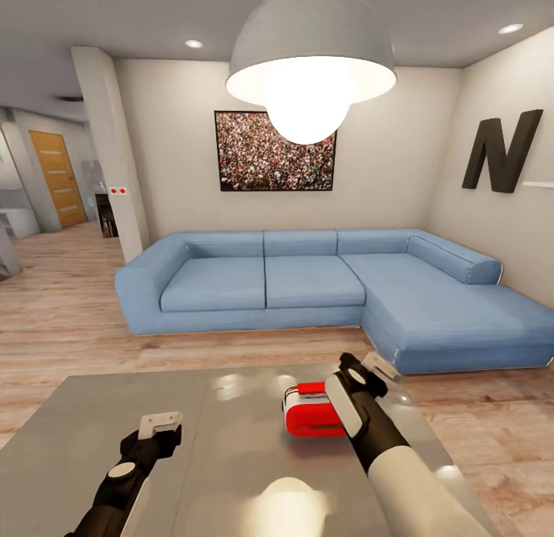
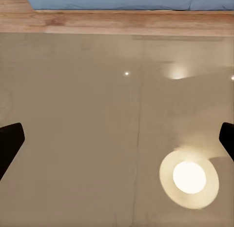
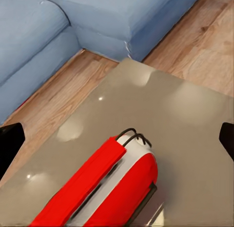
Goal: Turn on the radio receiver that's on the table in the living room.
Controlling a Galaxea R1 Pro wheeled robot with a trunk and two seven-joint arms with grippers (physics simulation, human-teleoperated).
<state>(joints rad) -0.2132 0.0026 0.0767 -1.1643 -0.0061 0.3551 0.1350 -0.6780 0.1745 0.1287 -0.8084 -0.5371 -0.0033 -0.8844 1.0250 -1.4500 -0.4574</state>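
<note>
The red radio receiver (image 1: 310,418) with white trim lies on the glossy grey table (image 1: 231,445), right of centre. My right gripper (image 1: 368,369) hovers just above and to the right of it, jaws wide open with nothing between them. In the right wrist view the radio (image 3: 109,190) is close below, its thin wire loop (image 3: 132,135) at the far end and the dark fingers (image 3: 9,145) spread at both edges. My left gripper (image 1: 161,425) hangs open over the bare left half of the table (image 2: 87,114), well apart from the radio.
A blue L-shaped sofa (image 1: 308,279) stands beyond the table across a strip of pale wood floor (image 1: 69,329). A white dome lamp (image 1: 309,68) hangs overhead; its reflection (image 2: 189,177) glows on the tabletop. A framed crowd photo (image 1: 275,151) and a dark letter N (image 1: 500,151) hang on the walls.
</note>
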